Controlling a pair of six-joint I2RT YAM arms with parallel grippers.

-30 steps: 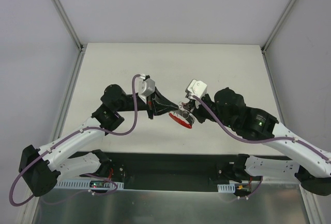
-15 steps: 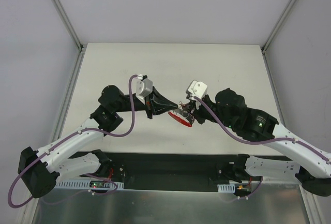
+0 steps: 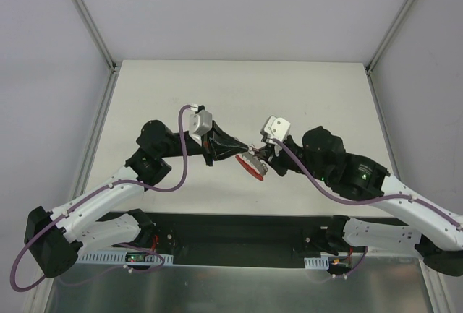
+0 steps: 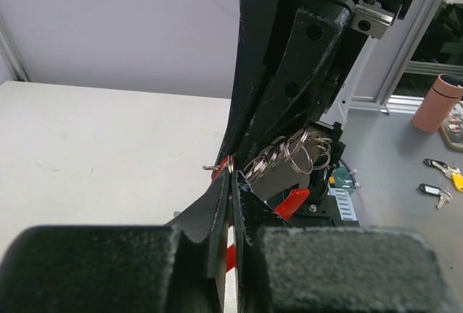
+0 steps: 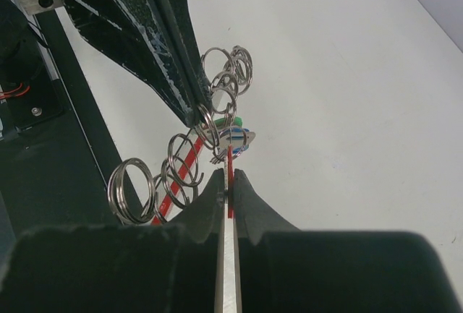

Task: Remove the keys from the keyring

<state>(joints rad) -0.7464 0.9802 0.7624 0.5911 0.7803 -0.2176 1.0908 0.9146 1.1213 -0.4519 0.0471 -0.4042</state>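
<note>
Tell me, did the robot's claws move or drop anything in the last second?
Only a little changed. The left claw twisted, and its wrist slid slightly to the left. The right claw dipped a bit toward the near edge. Nothing was grabbed or dropped. Both claws still pinch the keyring between them, and it has barely shifted.

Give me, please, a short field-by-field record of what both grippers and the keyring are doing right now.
Left gripper: shut, pinching the keyring at its fingertips
Right gripper: shut on a thin red part of the keyring
Keyring: chain of silvery rings with a red band, held between both grippers above the table
Keys: small coloured heads hanging among the rings
Task status: keys not yet off
</note>
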